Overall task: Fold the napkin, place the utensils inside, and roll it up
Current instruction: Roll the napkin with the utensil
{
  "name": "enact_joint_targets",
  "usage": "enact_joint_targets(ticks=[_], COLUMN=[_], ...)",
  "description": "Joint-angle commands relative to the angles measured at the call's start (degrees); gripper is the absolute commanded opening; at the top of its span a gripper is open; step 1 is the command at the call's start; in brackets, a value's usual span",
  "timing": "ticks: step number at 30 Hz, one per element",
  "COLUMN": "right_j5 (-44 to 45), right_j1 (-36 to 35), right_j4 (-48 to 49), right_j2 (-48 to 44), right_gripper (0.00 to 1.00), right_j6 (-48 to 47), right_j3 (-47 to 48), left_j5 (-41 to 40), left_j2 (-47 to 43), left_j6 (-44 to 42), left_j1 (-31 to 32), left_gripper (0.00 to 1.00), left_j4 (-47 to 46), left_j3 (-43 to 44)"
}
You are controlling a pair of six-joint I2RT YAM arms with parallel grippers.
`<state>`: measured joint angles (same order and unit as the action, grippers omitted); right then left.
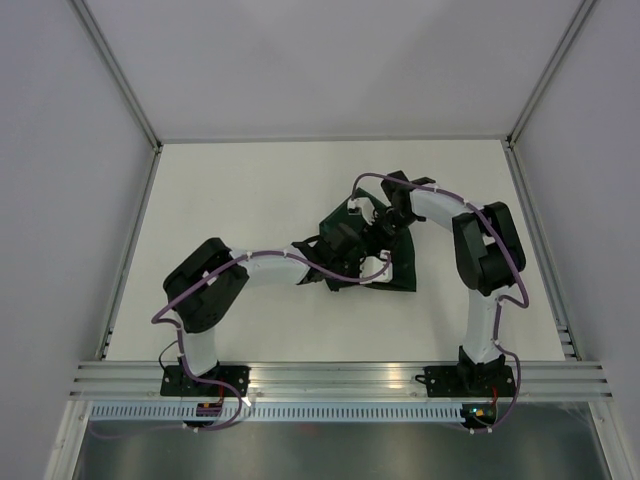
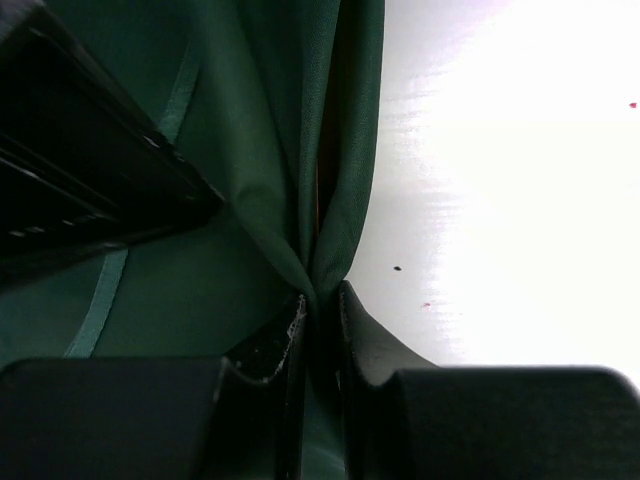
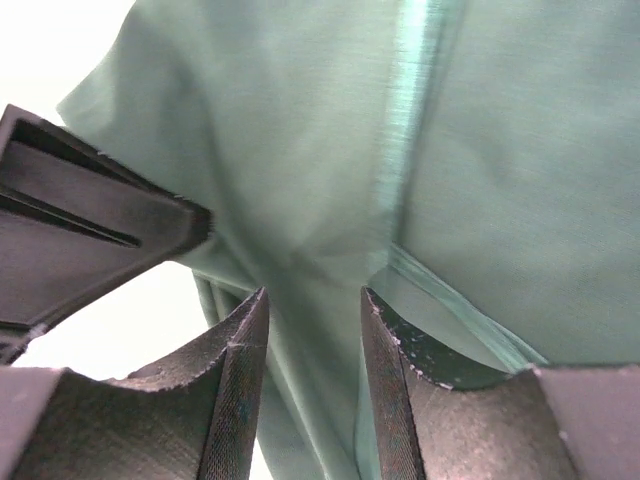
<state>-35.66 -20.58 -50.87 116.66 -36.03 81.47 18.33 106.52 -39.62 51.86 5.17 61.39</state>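
The dark green napkin (image 1: 392,262) lies bunched and partly folded at the table's middle, under both grippers. My left gripper (image 1: 345,250) is shut on a pinched fold of the napkin (image 2: 330,150), which rises in a ridge from between its jaws. My right gripper (image 1: 393,215) is open, its fingers astride a fold of the napkin (image 3: 300,150) without clamping it. The other gripper's black body shows at the left in both wrist views. The knife is hidden or out of view.
The white table (image 1: 250,200) is walled by a metal frame (image 1: 130,230) at left, right and back. Both arms (image 1: 480,250) reach inward over the middle. Bare white surface (image 2: 520,180) lies on the near side of the left gripper.
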Motion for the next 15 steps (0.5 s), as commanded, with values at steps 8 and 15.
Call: enact_joint_targets(ticks=[8,15], right_j5=[2.1,-2.0], right_j1=[5.2,10.5], right_j4=[6.4,11.1], right_j2=[-9.1,-16.0], right_gripper=[0.48,0.47], right_j6=[5.9,5.1], right_j3=[-3.0,-8.7], left_j5=[6.3,12.0], left_j2=[2.2,2.6], left_j6=[6.5,11.0], left_j1=[0.1,-2.5], left_gripper=[0.02,0.02], left_j4=[2.3,2.4], left_j3=[1.3,1.8])
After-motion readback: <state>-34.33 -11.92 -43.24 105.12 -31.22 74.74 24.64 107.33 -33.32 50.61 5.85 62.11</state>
